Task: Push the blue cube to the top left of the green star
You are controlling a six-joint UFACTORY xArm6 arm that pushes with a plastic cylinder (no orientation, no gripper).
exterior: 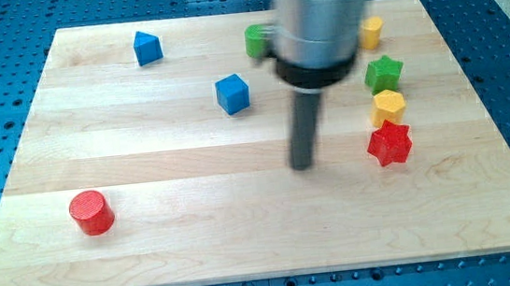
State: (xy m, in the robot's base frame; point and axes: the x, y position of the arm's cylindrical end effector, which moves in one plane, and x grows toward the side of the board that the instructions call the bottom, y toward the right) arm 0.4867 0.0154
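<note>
Nearest the view's bottom, a red cylinder [91, 213] sits at the board's lower left. My tip [303, 166], a bare rod with no jaws and holding nothing, rests mid-board, left of the red star [389, 143]. The blue cube [233, 94] lies apart, up-left of my tip. The green star [383, 73] stands farther right.

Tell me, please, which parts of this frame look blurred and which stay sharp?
Camera view: the arm's grey housing at the top is soft and smeared, hiding part of the green block behind it; my tip is blurred too, the blue cube and green star are crisp; lighting is even, shadows faint.
</note>
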